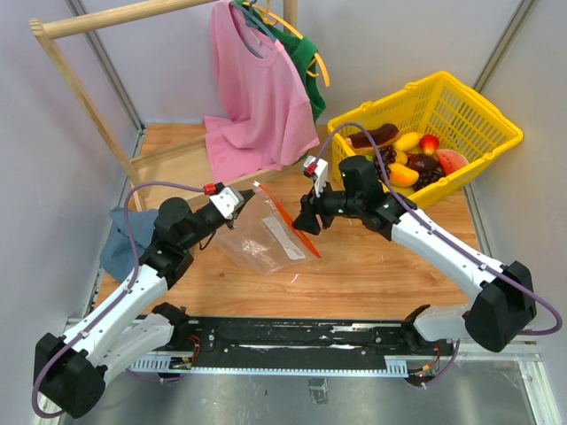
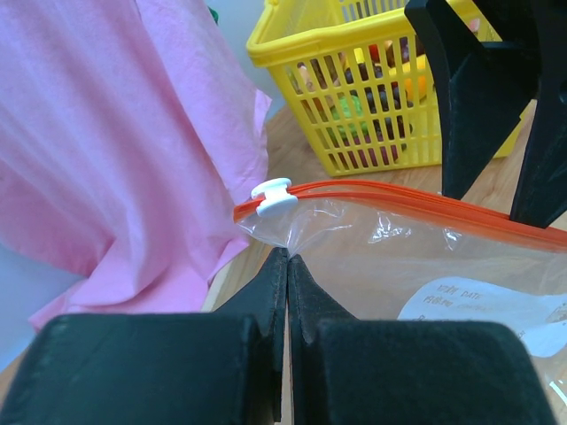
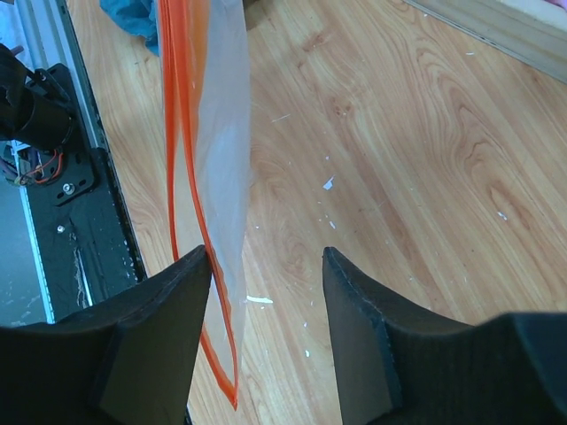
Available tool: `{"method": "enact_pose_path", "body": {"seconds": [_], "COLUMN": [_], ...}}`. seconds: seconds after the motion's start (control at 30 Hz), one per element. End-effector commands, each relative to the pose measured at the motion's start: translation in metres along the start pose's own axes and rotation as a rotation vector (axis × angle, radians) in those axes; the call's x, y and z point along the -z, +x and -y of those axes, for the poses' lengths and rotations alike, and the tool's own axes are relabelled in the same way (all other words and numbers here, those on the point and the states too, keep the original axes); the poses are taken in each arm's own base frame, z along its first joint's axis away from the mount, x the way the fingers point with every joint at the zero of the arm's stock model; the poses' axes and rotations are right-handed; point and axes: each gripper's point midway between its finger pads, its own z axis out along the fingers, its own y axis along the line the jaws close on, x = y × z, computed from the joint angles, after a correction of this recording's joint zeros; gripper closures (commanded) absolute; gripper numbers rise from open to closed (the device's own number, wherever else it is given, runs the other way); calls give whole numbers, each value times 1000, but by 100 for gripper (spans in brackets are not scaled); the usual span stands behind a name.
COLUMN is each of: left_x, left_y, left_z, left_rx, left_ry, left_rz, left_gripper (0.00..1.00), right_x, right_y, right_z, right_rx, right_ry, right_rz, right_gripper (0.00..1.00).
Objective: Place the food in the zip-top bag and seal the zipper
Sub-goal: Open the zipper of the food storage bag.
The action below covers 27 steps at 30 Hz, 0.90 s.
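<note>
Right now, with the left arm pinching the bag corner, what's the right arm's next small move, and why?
Probably close the right gripper on the zipper. Its jaws stand open with the orange strip just inside one finger, while the left gripper is shut on the bag below the white tab. The food sits in the basket, so the bag mouth likely needs holding first.

Bright, even, diffuse light; soft faint shadows on table (image 1: 372,274); mild glare on zip-top bag (image 2: 390,230); sharp overall.

Pale walls (image 1: 35,133) enclose a wooden tabletop (image 1: 372,274) and clothes rack (image 1: 115,15).
</note>
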Motion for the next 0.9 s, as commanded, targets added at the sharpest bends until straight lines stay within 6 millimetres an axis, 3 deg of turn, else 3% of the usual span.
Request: {"method": "enact_pose_path", "body": {"seconds": [0.0,0.13,0.33,0.37,0.5,0.67,0.87], "left_x": [-3,-4,-6,-6,-5,0,-2], "left_y": [-17,-17,-16,-16,-17,-21,-34], "left_z": [0,1,1,-1,-16,-25,-23], "left_rx": [2,12,58,75,153,313,616], "left_ry": [6,12,4,-9,-99,-166,-200], "left_rz": [51,50,46,42,17,-60,-131], "left_gripper": [100,99,99,94,75,38,30], "right_x": [-8,-15,-15,-13,-2,18,46], "right_y": [-9,-9,-15,-16,-22,-33,-52], "right_z": [-16,-17,-18,-17,-9,9,22], "right_rx": [32,26,30,31,36,25,35], "right_ry": [-63,-83,-89,-76,10,197,432], "right_rz": [50,54,62,64,79,107,152], "right_gripper": [46,53,97,99,99,99,99]}}
